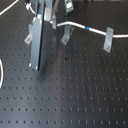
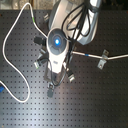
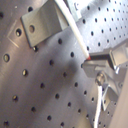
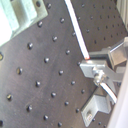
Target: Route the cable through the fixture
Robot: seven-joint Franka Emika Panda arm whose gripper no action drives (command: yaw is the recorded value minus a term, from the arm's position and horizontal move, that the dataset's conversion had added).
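Observation:
The white cable [image 1: 75, 24] runs across the back of the black perforated board, and its blue band [image 1: 87, 28] lies between two metal fixture brackets [image 1: 107, 40]. In the second exterior view the cable [image 2: 116, 57] passes the bracket [image 2: 102, 60] at the second exterior view's right, and a big loop [image 2: 6, 55] lies at the second exterior view's left. My gripper [image 1: 34, 64] stands upright over the board, fingers together. Both wrist views show the cable [image 3: 75, 30] [image 4: 77, 27] entering the fingertips [image 3: 92, 61] [image 4: 90, 64], which are shut on it.
Another angled bracket [image 1: 66, 34] stands just right of the gripper in the first exterior view. Further small brackets [image 2: 50, 91] [image 2: 72, 76] sit under the arm in the second exterior view. A bracket [image 3: 37, 26] shows near the cable in the first wrist view, and another [image 4: 96, 107] in the second wrist view.

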